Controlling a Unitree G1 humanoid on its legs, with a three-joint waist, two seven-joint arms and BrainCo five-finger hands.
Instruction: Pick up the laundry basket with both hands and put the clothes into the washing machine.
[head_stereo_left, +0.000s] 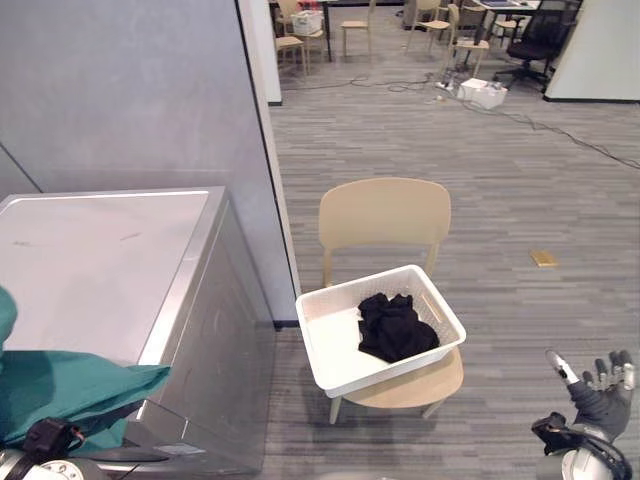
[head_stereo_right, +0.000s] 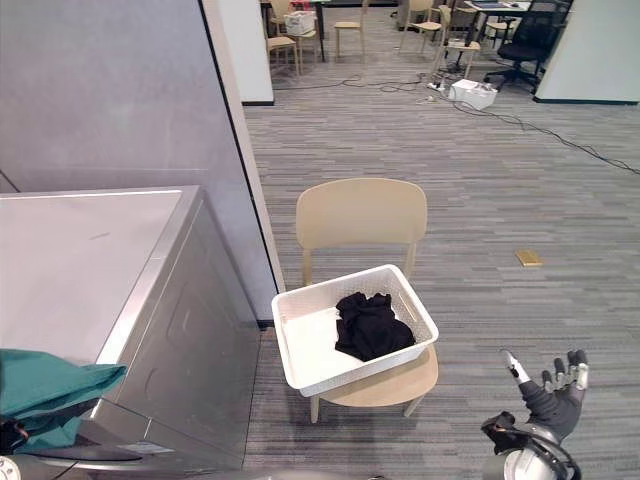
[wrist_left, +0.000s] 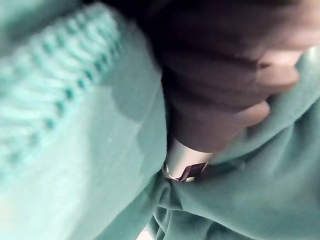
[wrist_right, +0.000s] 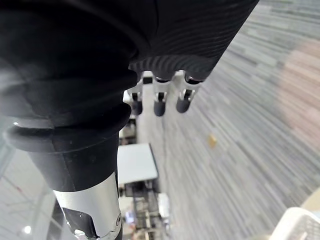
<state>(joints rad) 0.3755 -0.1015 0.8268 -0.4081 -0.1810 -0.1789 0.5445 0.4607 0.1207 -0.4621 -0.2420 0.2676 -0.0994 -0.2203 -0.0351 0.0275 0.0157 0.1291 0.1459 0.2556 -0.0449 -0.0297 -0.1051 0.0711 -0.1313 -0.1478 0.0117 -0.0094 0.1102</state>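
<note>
A white laundry basket (head_stereo_left: 322, 372) sits on the seat of a pale wooden chair (head_stereo_left: 385, 215), with black clothes (head_stereo_left: 395, 325) bunched in its right half. To its left stands the silver-grey washing machine (head_stereo_left: 100, 260), its top flat. A teal garment (head_stereo_left: 70, 390) lies over the machine's near corner. My left hand (wrist_left: 220, 85) is wrapped in that teal cloth (wrist_left: 90, 150). Low at the right, my right hand (head_stereo_left: 600, 385) hovers above the floor with straight fingers, holding nothing, well away from the basket.
A grey wall panel (head_stereo_left: 130, 90) rises behind the machine. A small yellow object (head_stereo_left: 544, 258) lies on the carpet right of the chair. Far back are wooden chairs (head_stereo_left: 290, 40), a black office chair (head_stereo_left: 535, 40) and a white box (head_stereo_left: 482, 92).
</note>
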